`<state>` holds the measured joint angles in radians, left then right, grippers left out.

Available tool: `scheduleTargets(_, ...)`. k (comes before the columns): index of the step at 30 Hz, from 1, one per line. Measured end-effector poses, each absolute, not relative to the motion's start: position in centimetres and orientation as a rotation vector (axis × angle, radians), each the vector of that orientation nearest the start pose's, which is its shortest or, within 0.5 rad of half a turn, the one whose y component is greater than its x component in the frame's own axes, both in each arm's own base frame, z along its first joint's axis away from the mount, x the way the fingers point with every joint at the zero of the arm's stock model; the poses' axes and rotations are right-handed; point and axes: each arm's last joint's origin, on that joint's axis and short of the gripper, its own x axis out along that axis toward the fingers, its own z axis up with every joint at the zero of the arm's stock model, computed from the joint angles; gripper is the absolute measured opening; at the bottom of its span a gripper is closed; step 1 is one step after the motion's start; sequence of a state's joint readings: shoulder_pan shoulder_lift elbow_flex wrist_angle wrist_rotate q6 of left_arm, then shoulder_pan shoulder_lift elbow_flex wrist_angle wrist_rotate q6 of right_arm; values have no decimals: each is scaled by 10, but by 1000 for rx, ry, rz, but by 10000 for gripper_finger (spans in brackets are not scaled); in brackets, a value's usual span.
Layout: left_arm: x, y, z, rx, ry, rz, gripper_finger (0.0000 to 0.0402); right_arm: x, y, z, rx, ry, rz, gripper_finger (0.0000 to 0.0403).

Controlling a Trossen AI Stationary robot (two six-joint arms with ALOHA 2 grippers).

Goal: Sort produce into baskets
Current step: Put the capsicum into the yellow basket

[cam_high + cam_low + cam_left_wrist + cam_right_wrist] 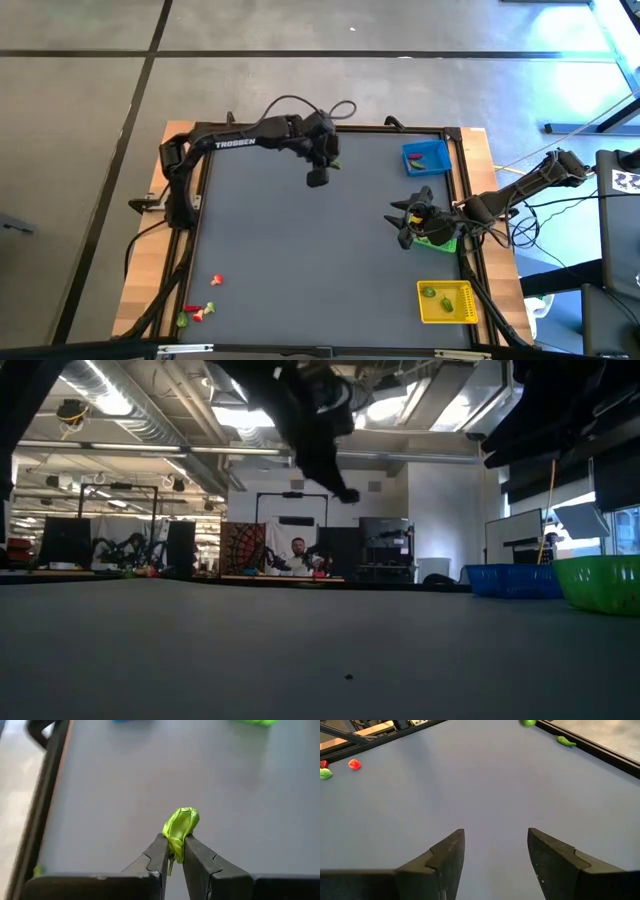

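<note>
The table [300, 240] is filling most of the high view, its grey top mostly bare. The left arm is reaching in from the upper left of the frame, its left hand [318, 178] hanging above the upper middle of the table, probably en route to a basket. The right arm is waiting at the right edge, its right hand [405, 228] standing wide and holding nothing, parked over the green basket [440, 240]. The blue basket [427, 157] is sitting upper right, the yellow basket [447, 302] lower right, both with a few pieces already in. Loose produce [198, 310] is lying in the lower left corner, well apart from the baskets. The left hand is pinching narrow on a green piece [181, 827], lifted clear of the table.
</note>
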<state>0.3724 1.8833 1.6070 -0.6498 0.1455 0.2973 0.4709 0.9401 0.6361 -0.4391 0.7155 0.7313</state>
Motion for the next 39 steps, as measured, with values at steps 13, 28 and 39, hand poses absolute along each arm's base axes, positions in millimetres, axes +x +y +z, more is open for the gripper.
scheduleTargets(13,411,89,284,75,743,-9,43,173,67,243,284,462,-418,216)
scheduleTargets(28,426,63,297,13,580,-20,43,198,80,251,157,343,-292,216)
scheduleTargets(39,428,48,297,8,569,-57,43,209,82,251,45,253,-423,216)
